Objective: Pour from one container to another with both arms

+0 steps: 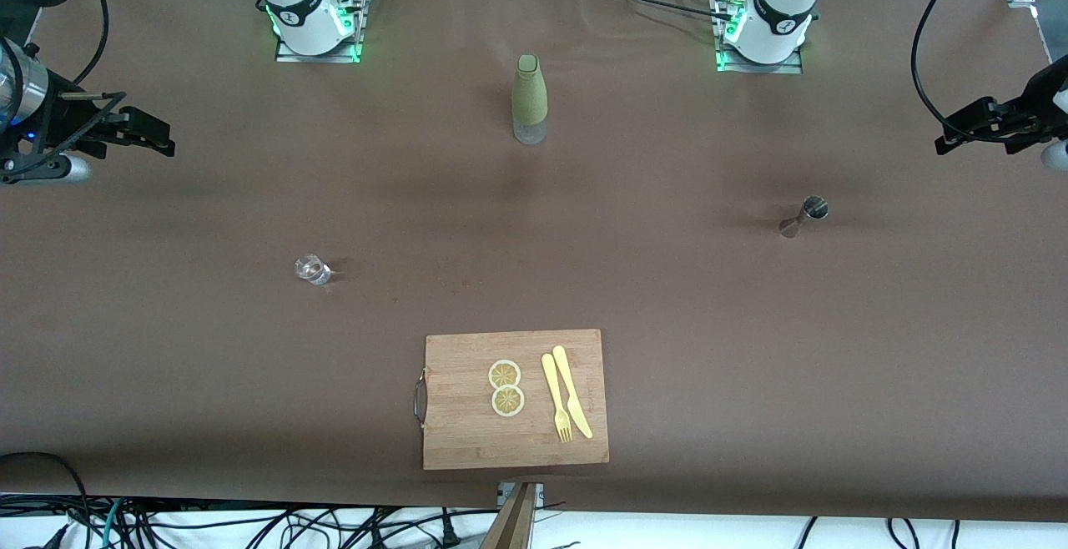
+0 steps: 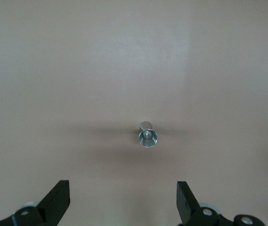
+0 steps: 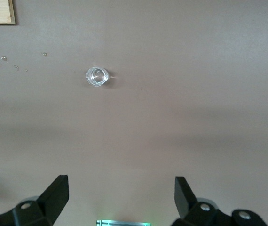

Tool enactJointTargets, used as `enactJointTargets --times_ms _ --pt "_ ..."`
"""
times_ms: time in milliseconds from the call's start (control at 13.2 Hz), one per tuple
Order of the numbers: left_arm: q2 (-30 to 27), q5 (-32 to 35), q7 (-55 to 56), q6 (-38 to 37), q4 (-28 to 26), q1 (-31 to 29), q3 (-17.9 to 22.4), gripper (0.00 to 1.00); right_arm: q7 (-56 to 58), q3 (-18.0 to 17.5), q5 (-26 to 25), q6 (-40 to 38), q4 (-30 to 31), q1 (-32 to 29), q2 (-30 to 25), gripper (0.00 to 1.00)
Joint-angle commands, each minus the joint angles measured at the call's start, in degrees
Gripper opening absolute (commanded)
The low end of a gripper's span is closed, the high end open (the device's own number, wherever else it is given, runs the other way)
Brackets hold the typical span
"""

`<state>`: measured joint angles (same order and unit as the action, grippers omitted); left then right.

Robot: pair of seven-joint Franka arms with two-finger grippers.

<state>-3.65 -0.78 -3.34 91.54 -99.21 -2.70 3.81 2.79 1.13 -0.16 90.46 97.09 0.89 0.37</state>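
Metal jigger [image 2: 147,136] stands under the open, raised left gripper [image 2: 123,201], seemingly upright.

Left gripper [image 2: 122,201] raised, fingers spread — right gripper [image 3: 122,197] likewise

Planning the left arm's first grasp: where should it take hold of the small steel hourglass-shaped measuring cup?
Probably at the narrow waist of the small steel hourglass-shaped measuring cup, descending from above, fingers closing sideways. It stands upright with flared ends. The open left gripper hangs above it.
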Motion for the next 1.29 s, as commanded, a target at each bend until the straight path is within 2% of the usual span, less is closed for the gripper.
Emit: enactJointTargets --times_ms 0,530,757,909,984,1211 --pt "-0.1 0.6 -0.4 -0.3 0.9 0.5 0.6 1.0 -1.5 -0.2 -0.9 0.3 -0.2 0.5 -0.5 1.0" --pt "0.0 0.7 0.1 -0.3 0.8 0.4 0.9 1.0 -0.8 -0.6 -1.9 -1.8 -0.9 1.0 0.0 1.0" --pt "0.2 1.2 0.3 -0.3 0.2 -0.2 0.9 1.0 -1.5 -0.3 2.1 -10.5 -2.3 0.8 0.1 1.0" --pt "0.1 1.2 0.2 -0.4 0.5 -0.2 1.0 1.0 -0.2 0.0 3.1 -10.1 -2.9 0.2 0.2 1.0" --pt "0.1 1.2 0.2 -0.4 0.4 -0.2 1.1 1.0 3.9 1.1 3.5 -10.4 -2.9 -0.5 0.8 1.0" --pt "0.1 1.2 -0.1 -0.4 0.2 -0.4 1.3 1.0 27.0 7.7 11.9 -10.1 -2.8 -1.5 3.8 1.0"
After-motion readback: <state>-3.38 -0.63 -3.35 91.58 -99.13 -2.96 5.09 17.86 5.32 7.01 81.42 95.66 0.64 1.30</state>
